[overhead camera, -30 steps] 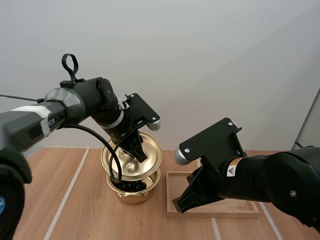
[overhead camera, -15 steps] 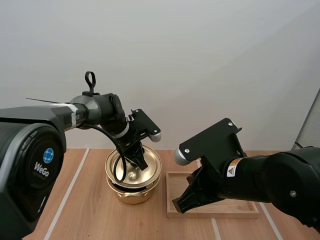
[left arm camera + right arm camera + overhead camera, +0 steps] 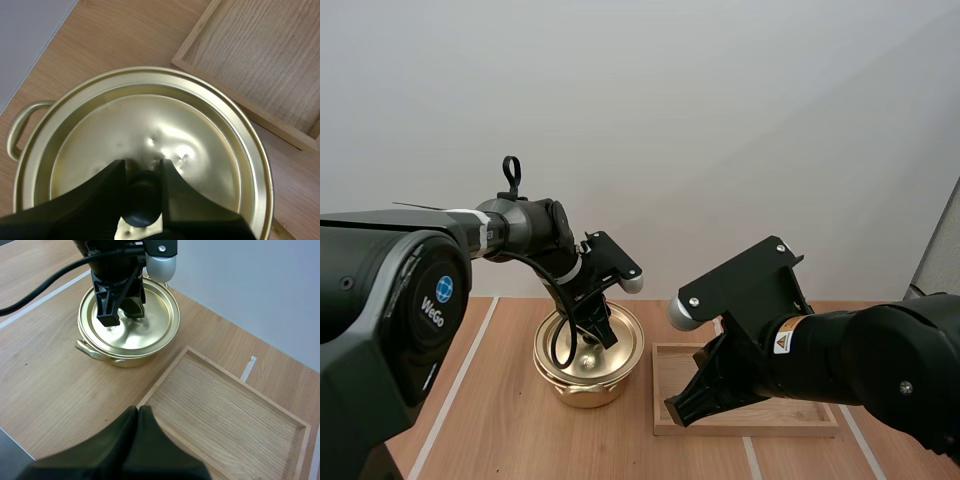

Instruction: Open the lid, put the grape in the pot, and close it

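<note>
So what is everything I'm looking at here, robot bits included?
pot: one, gold, on the table, beside the tray
lid: one, gold, sitting on the pot
knob: one, black, at the lid's middle
wooden tray: one, light wood, on the table next to the pot
table: one, wood with white lines, under everything
left pincer: one, black, pinching the knob
right pincer: one, black, fingers together, over the tray's near edge
</note>
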